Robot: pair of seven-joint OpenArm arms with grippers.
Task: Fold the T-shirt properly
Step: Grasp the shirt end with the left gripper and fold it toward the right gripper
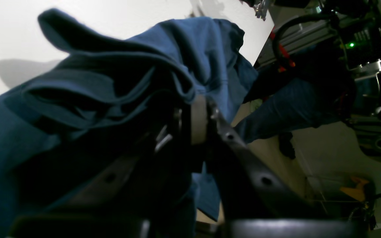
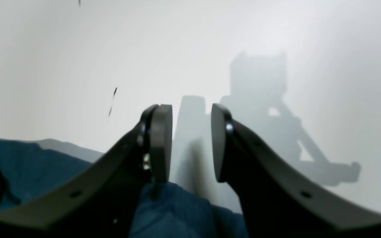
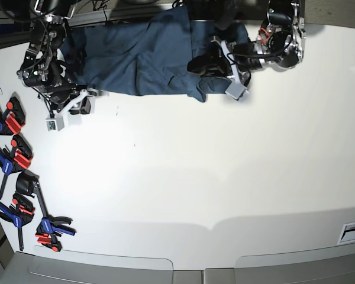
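T-shirt (image 3: 142,59) lies spread at twelve o'clock on the white tabletop (image 3: 195,177). Left fingers (image 1: 198,120) pinch a bunched fold at its one o'clock end; right fingers (image 2: 164,142) hang parted and empty at ten o'clock. Best lift the fold evenly, keeping edges aligned.

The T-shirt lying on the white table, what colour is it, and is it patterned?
Plain dark teal-blue cotton T-shirt, no pattern; clearest in the base view.

Under me spreads a white table (image 3: 225,177). Along its right-hand edge lie several clamps (image 3: 18,183) with red and blue handles, and a white label (image 3: 352,232) sits near the far corner.
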